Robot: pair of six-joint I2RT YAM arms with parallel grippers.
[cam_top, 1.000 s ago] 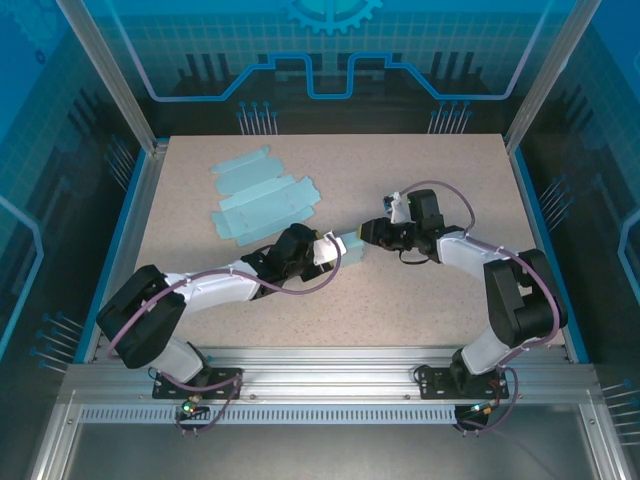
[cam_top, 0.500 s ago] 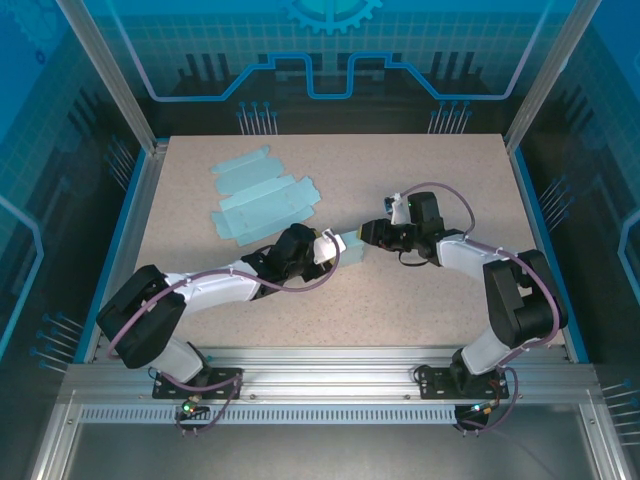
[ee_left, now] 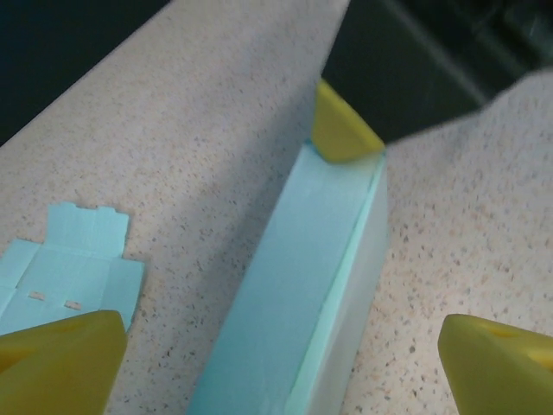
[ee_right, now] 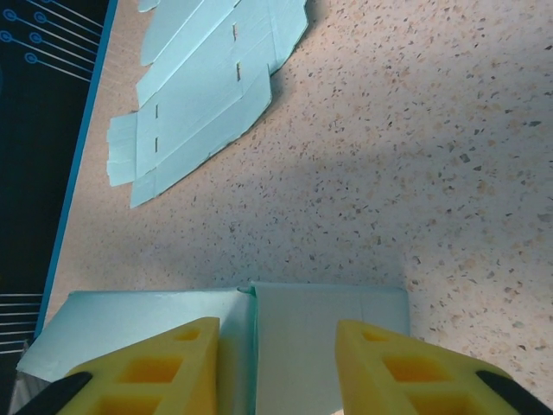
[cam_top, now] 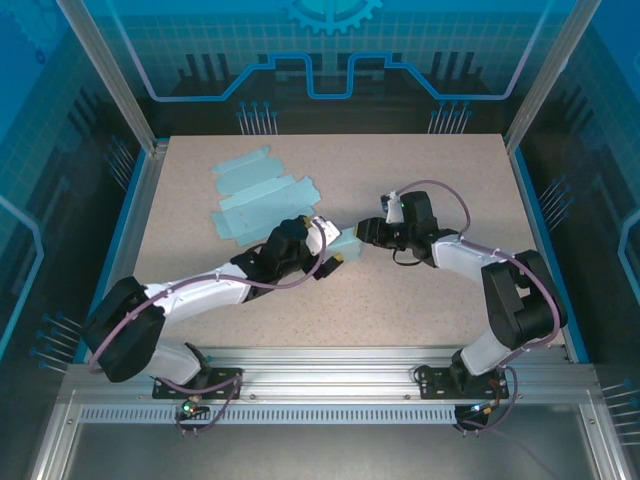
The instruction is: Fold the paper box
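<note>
Left pincer (cam_top: 331,245) is spread wide and holds nothing. In its wrist view its two yellow fingers (ee_left: 60,359) sit far out to either side of the box (ee_left: 302,285), neither one touching it. The box runs lengthways between them, away from the camera, a long pale blue shape with a lighter side wall.

At the box's far end in that view, one yellow fingertip of the right pincer (cam_top: 368,232) presses on the upper face. In its own wrist view the right pincer is partly closed on that end. The blue face with a seam down it shows in the narrow gap between its fingers (ee_right: 406,367) and runs on behind both of them.

From above, the box lies about the middle of the tabletop (cam_top: 430,170), bridging the gap between the two pincers, which meet it from the left and right sides. Whether it rests on the surface or is held just clear of it, I cannot tell.

A few unfolded blue sheets (cam_top: 262,195) lie flat in an overlapping pile toward the far left corner, near the left arm's wrist but apart from the box.
</note>
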